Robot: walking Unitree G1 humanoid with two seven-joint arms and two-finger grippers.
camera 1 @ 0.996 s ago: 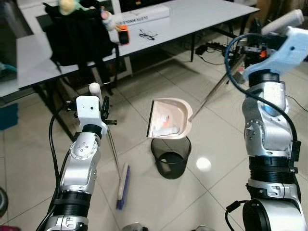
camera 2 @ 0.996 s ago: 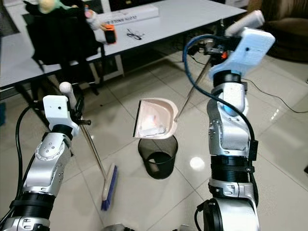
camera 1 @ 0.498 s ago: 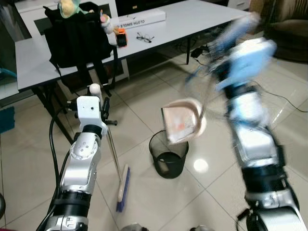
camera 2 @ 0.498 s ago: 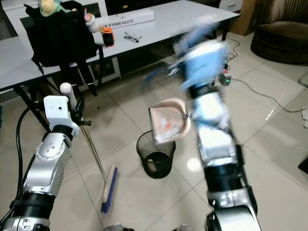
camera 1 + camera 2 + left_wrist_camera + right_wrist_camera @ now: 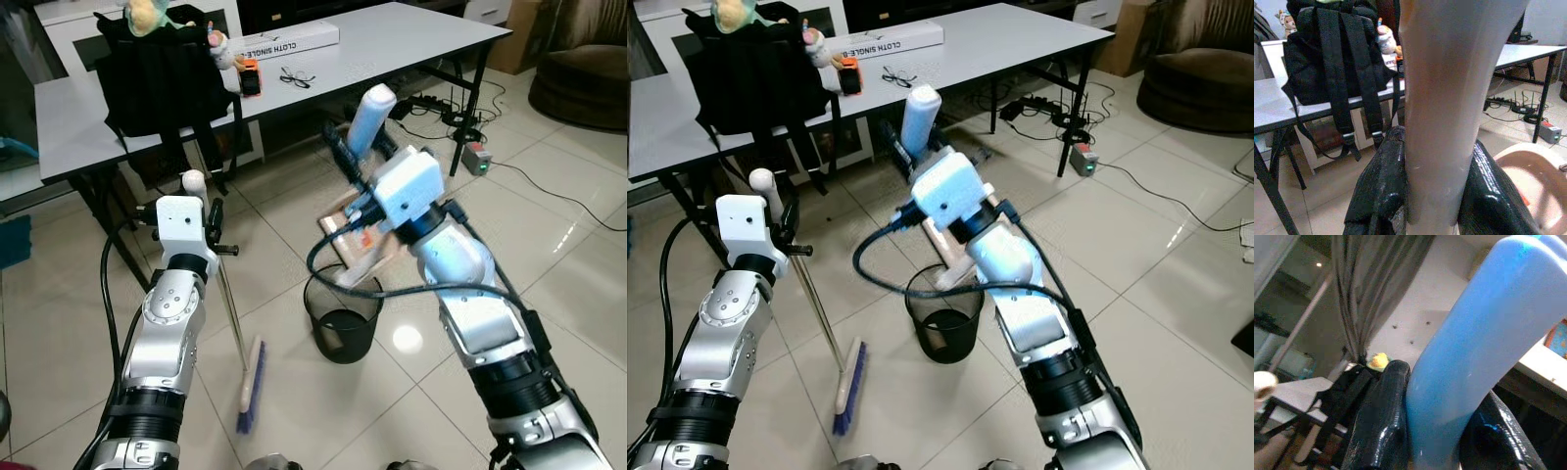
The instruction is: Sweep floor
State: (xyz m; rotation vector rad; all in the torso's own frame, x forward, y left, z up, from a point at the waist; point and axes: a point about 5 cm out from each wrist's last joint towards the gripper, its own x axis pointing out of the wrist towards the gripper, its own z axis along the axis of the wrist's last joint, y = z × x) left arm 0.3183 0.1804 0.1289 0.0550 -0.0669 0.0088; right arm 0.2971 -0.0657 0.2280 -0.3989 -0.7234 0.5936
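since the dustpan (image 5: 361, 247) is tipped steeply over the black bin (image 5: 343, 318), the aim looks like dumping its contents. right gripper (image 5: 1440, 431) is pinched on the dustpan's blue handle (image 5: 368, 119), forearm swung across toward the bin. left gripper (image 5: 1437, 196) is clamped on the broom's pale handle (image 5: 1447, 98), holding it near upright; broom head (image 5: 250, 382) rests on the floor left of the bin.
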